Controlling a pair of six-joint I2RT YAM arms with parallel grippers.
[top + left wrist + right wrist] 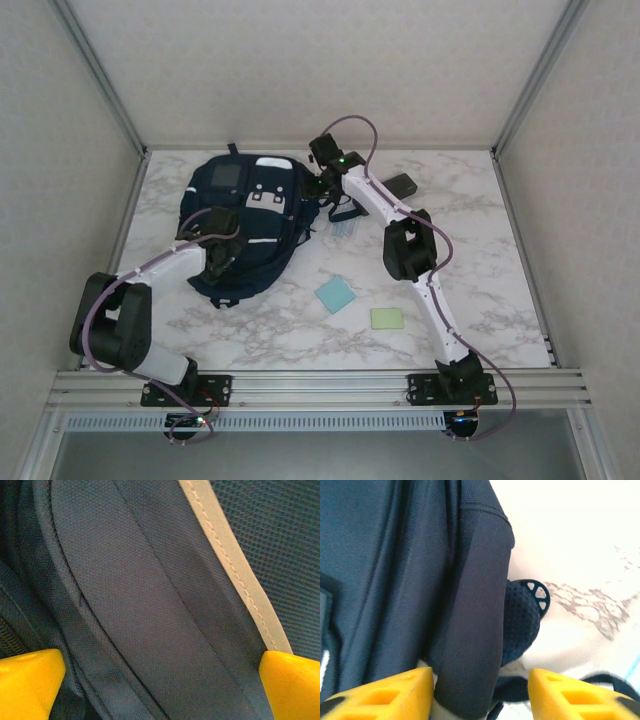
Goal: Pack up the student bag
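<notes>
Where it bulges, the student bag (262,262) is woven navy.

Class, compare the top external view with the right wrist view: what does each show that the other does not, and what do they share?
Top external, not right wrist: the whole student bag with its grey square patch, the left hand over it, and a blue pad and a green pad on the table. Right wrist, not top external: the right hand close up, its yellow fingers apart astride a dark fabric fold, beside a mesh strap end. Shared: the navy bag and the marble table.
</notes>
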